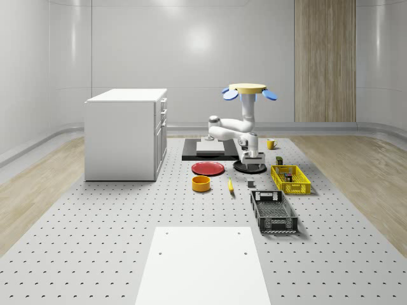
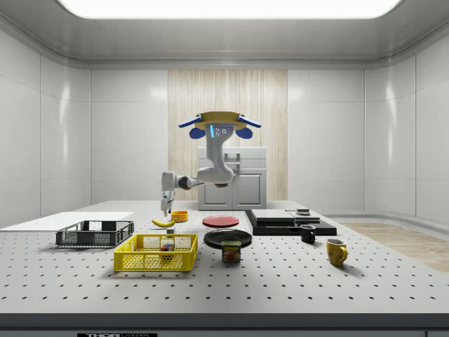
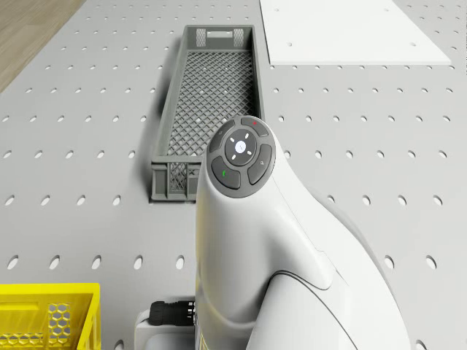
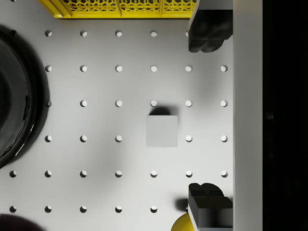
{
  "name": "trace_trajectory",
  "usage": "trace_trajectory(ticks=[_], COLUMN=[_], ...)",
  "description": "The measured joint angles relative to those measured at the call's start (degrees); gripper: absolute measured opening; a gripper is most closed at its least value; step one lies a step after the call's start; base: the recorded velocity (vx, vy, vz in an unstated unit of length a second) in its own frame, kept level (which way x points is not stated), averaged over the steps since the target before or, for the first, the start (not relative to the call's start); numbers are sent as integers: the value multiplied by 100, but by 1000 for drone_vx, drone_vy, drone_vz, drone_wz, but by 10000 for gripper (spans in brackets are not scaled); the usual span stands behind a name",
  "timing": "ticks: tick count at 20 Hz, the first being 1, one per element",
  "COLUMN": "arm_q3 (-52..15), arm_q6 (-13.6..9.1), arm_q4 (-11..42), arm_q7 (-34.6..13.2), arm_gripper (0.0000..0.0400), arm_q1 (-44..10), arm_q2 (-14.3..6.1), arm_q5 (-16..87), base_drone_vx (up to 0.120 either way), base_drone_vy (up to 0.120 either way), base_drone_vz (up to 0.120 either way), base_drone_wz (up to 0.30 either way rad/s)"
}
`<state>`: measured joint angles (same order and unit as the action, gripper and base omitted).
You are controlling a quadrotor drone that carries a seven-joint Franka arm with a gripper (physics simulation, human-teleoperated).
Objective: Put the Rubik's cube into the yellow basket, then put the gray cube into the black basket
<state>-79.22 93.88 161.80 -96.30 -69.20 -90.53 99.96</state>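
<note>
White-walled room with a wood panel at the back, and a big perforated gray worktop (image 1: 95,241) carrying everything. So the drone (image 1: 249,91) hovers in the air above the middle of the worktop, roughly over the black plate (image 2: 227,237) and the red plate (image 1: 208,168), with the Franka arm (image 2: 203,175) bent out and down from it. The gripper (image 1: 252,166) points straight down, hanging above the gray cube (image 4: 161,131) without touching it. From the wrist view the jaws are spread wide, one fingertip (image 4: 207,36) on each side, and the gray cube sits on the bare worktop a little left of the line between them, well below them.

The Rubik's cube (image 2: 166,247) is already lying inside the yellow basket (image 1: 290,178), you can see it through the mesh in the side view. The black basket (image 1: 273,211) sits just beside the yellow one, nearer the white sheet (image 1: 203,265), and the drone view looks right into it. The gray cube is on the worktop between the banana (image 1: 230,185) and the yellow basket, outside both baskets.

Other stuff around: an orange bowl (image 1: 201,183) near the red plate, a Spam can (image 2: 231,251), a black mug (image 2: 308,233), a yellow mug (image 2: 336,251), a white cabinet (image 1: 126,133), and a black slab (image 2: 289,222) with a pale block on it.
</note>
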Motion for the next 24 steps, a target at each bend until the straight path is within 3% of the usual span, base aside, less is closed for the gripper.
trace_trajectory(ticks=[2, 15, 24], arm_q3=[0, -1, 411], arm_q6=[2, 15, 171], arm_q4=[0, -1, -88], arm_q7=[0, -2, 42], arm_gripper=[400, 400, 400], arm_q1=[0, -3, -17], arm_q2=[-2, -16, -25], arm_q5=[-1, -6, 376], base_drone_vx=[0, -28, 0], base_drone_vy=[-40, 0, 0], base_drone_vz=[0, -117, 0], base_drone_wz=[0, 0, 0])
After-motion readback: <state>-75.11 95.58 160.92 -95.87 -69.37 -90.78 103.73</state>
